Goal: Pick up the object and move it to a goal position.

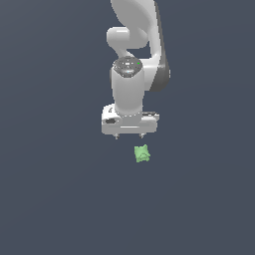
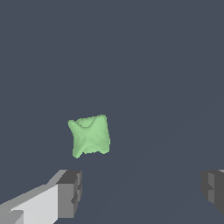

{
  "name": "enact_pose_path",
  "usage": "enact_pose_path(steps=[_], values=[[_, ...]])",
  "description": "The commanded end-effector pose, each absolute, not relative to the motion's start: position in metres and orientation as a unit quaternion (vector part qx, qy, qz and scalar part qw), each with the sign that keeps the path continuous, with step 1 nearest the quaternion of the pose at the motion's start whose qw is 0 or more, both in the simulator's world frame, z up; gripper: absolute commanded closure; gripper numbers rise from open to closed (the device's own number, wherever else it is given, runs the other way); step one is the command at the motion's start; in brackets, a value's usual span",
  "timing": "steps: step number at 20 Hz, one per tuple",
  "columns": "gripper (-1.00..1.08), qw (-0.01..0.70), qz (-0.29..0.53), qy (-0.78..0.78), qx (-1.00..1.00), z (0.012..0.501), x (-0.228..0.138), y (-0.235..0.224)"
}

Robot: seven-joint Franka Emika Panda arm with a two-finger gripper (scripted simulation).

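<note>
1. My gripper [image 1: 129, 135] hung below the white arm [image 1: 137, 45], pointing down over the dark grey floor [image 1: 50, 199], and its two short fingertips stood well apart, so I held it wide.
2. In the wrist view the gripper [image 2: 142, 194] showed the same: one grey finger pad [image 2: 70, 192] sat at one side of the picture and the other pad [image 2: 213, 190] at the far side, with a broad stretch of bare floor [image 2: 153, 65] between them.
3. I held nothing; the space between the fingers was open.
4. The blob [image 1: 142, 154] lay on the floor just below my gripper in the exterior view, a little toward the exterior view's right of the gripper's middle, nearer the fingertip on that side.
5. The blob was apart from both fingertips; nothing of mine touched it.
6. In the wrist view the blob [image 2: 90, 135] was light green, lumpy, with rounded corners and a creased middle, and it was much smaller than my hand.
7. There it sat beyond the pads, closer to one pad than to the other, not in line between them.
8. I could not tell from either view how high my fingertips stood above the floor.
</note>
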State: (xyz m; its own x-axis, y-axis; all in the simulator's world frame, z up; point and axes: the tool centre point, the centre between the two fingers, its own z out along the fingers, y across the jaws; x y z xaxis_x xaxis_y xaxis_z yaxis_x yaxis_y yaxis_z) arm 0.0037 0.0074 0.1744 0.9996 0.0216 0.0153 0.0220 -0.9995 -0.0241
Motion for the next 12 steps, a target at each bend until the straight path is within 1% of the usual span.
enact_pose_path(steps=[1, 9, 12], values=[[-0.92, 0.012, -0.008, -0.011, -1.0, 0.174, 0.004, 0.007], [-0.92, 0.019, 0.017, 0.022, -0.999, 0.157, -0.008, -0.01], [-0.92, 0.019, 0.018, 0.022, -0.999, 0.157, -0.008, -0.01]])
